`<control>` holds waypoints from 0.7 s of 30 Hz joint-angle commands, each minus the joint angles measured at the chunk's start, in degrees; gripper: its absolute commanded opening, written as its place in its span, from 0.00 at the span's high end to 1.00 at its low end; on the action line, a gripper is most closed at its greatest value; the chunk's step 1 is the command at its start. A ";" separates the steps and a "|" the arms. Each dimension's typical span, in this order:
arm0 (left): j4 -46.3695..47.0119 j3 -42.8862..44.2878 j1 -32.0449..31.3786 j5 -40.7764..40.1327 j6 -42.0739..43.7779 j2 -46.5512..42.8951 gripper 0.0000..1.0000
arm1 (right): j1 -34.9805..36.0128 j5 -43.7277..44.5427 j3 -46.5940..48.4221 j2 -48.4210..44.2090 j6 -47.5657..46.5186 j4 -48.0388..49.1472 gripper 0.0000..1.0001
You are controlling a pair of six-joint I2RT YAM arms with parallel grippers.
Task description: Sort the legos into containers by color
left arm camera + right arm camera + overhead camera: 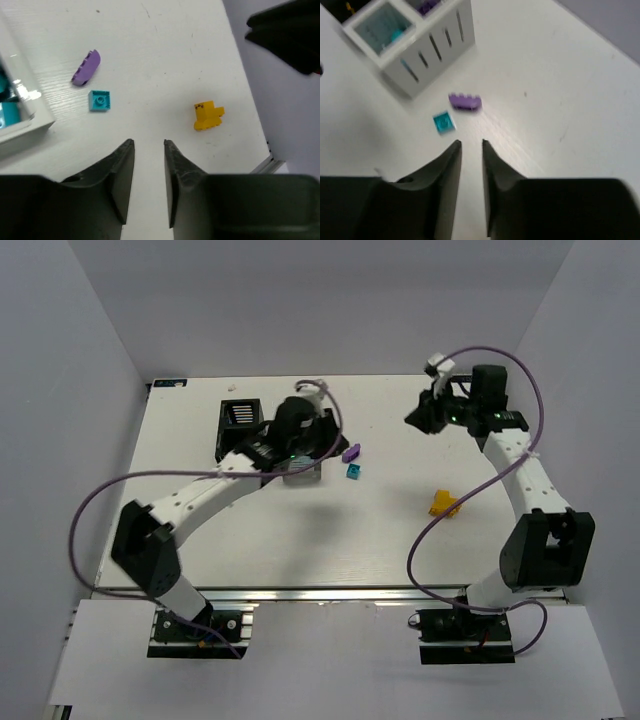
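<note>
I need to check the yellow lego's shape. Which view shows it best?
Left wrist: the yellow lego appears large, sharp and unobstructed. Top external shows it only as a small blob; right wrist does not show it.

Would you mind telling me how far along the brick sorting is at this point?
Partly done: the white bin already holds teal pieces in one compartment and purple ones in the other. Nothing is in hand; the left gripper and right gripper are both shut and empty. Left to sort, loose on the table: a purple brick, a teal brick beside it, and a yellow brick farther off.
</note>
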 commanded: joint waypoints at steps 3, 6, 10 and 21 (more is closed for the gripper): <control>-12.06 19.47 -5.33 -6.40 10.36 15.07 0.50 | -5.82 -1.84 -9.20 -6.10 -4.07 -5.33 0.52; -18.03 27.50 -7.62 -10.45 12.65 24.57 0.46 | -9.95 -2.19 -11.58 -7.60 -4.25 -5.51 0.41; -22.79 39.45 -9.46 -15.99 14.67 34.07 0.37 | -12.59 -2.63 -12.46 -7.61 -4.60 -6.74 0.35; -27.19 48.71 -9.56 -25.39 15.29 46.82 0.29 | -14.17 -3.34 -13.43 -5.85 -5.39 -7.97 0.30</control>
